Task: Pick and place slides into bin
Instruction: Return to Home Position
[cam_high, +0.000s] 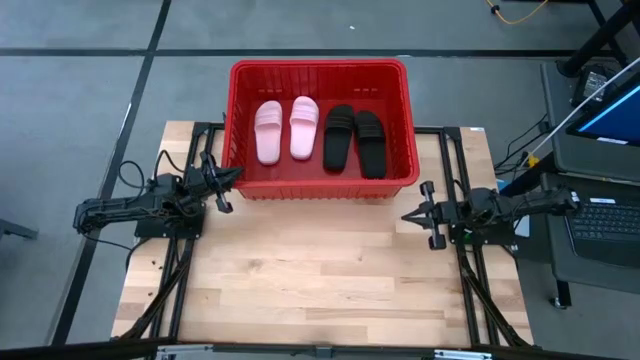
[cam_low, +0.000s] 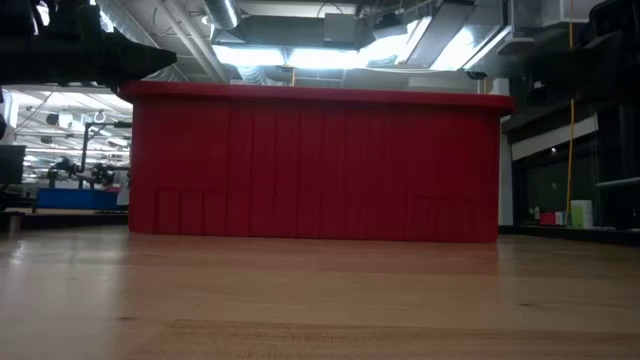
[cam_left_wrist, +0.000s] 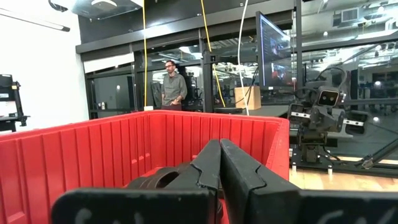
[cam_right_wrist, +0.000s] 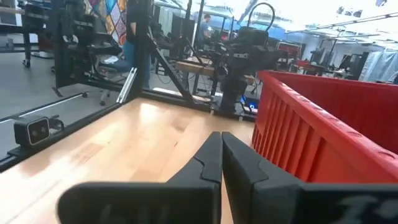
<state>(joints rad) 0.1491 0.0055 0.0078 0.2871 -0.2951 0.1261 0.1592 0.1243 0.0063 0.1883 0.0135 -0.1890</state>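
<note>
As it stands, bin (cam_high: 318, 66) holds 4 slides (cam_high: 304, 127).

Left arm (cam_high: 130, 208) and right arm (cam_high: 515, 204) sit folded low, both jaws closed.

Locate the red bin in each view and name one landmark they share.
High view: bin, top centre.
Low view: its wall fills the middle.
Left wrist view: left and centre.
Right wrist view: right side.
Shared landmark: the wooden table, in all four.
</note>
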